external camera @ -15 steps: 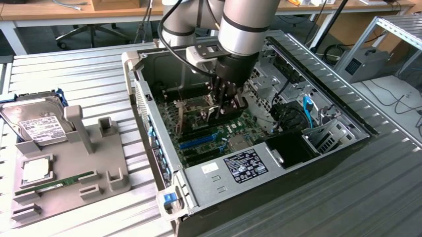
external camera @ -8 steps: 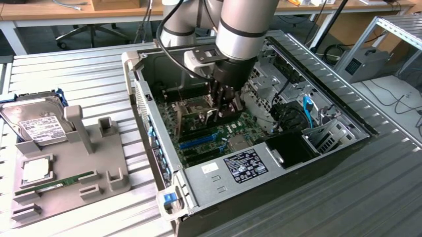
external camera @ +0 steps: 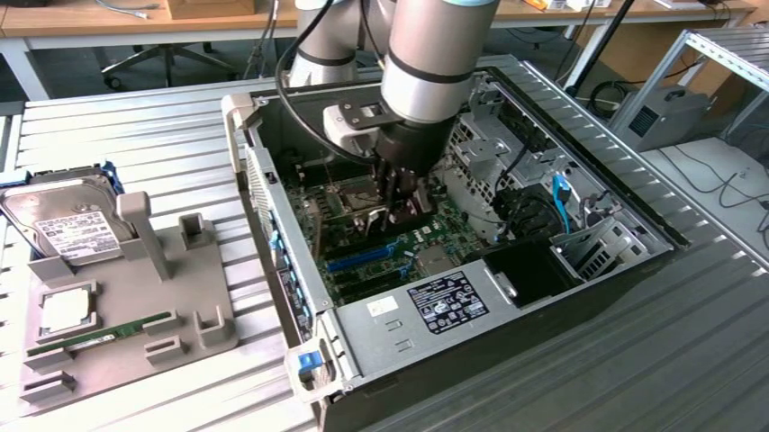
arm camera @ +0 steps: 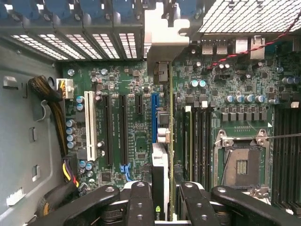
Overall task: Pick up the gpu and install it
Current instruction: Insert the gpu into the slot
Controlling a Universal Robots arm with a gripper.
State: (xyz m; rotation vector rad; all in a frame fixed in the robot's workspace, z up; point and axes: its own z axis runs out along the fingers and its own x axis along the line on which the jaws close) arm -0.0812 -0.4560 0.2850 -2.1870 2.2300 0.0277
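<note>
Gripper (arm camera: 164, 195): one arm, reaching down into the open computer case (external camera: 294, 297). The two dark fingers (arm camera: 141, 200) are closed on the gpu (arm camera: 160, 169), which is held on edge between them.

Item held: the gpu is seen edge-on in the wrist view as a thin green board edge with a pale shroud beside it. Its metal bracket (arm camera: 162, 33) is at the far end, against the case's rear slot openings.

Location: inside the case, over the expansion-slot area of the motherboard (arm camera: 129, 150), between the white slot (arm camera: 90, 132) and the CPU socket (arm camera: 241, 165).

Governing relation: the card's long axis runs straight away from the fingers towards the rear of the case, parallel to the slots. The card lies just beside or over the blue slot (arm camera: 154, 117). Which of the two cannot be told from this angle, nor whether the connector edge has entered a slot. Seating is judged to depend on that line-up.

View comparison: slot rows and card alignment are given by the wrist view. The exterior view gives depth, with the gripper set low, close over the board. It also gives the grey fixture at its left, on which a hard drive (external camera: 67, 225) and a memory stick (external camera: 103, 335) are kept, well apart from the case.
</note>
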